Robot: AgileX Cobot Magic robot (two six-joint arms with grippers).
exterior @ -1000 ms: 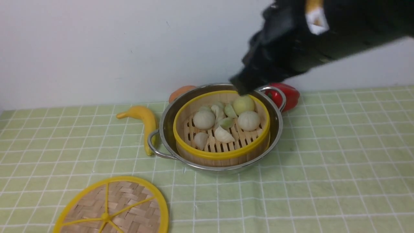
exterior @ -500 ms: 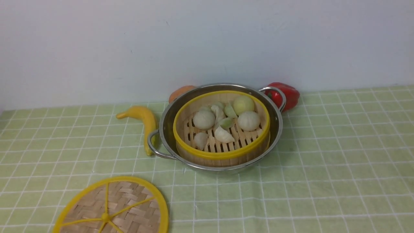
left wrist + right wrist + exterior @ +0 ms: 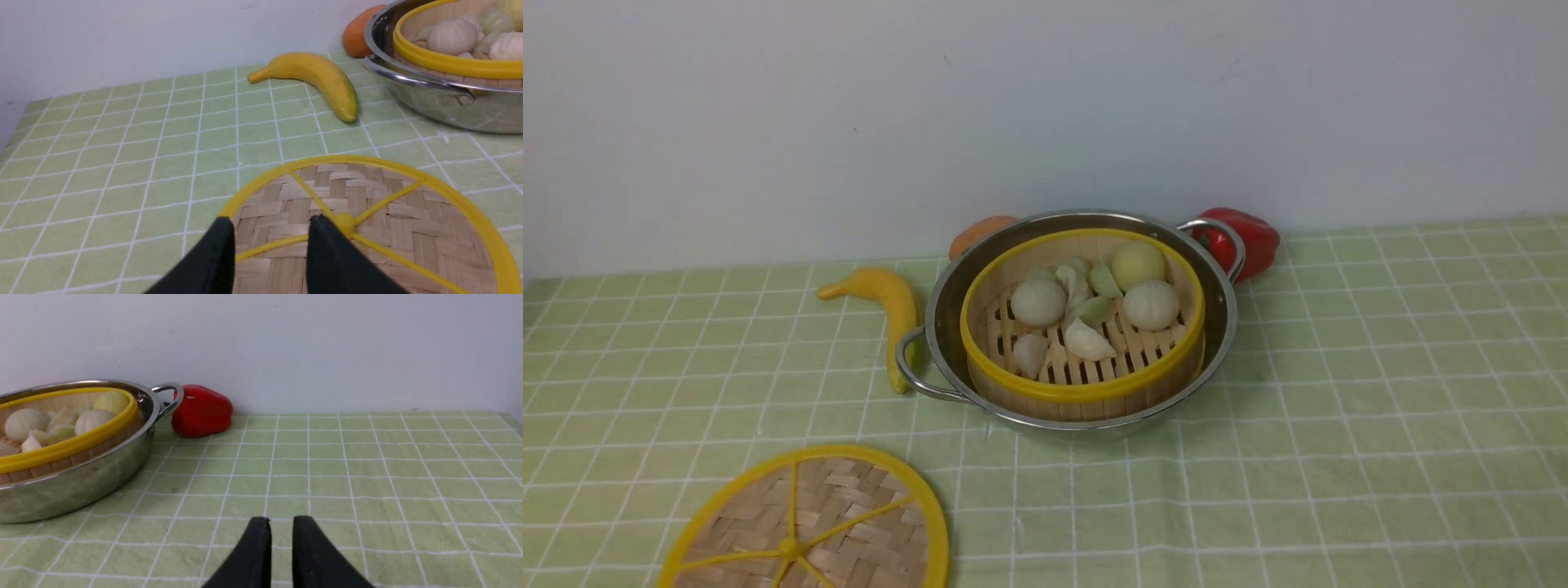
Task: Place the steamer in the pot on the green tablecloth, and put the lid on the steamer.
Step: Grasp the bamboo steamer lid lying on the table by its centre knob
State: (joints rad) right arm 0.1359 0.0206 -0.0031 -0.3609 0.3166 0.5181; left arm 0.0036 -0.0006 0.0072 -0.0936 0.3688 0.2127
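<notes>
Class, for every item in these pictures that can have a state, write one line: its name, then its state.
pot, upright on the green tablecloth
steamer, seated in the pot, uncovered, holding garlic bulbs and cloves
lid, off, flat on the tablecloth
left gripper, open, empty, over the lid
right gripper, slightly open, empty
banana, lying beside the pot

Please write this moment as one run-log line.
steamer: in pot | lid: on green tablecloth, not placed | left end effector: open, at lid | right end effector: open, empty
</notes>
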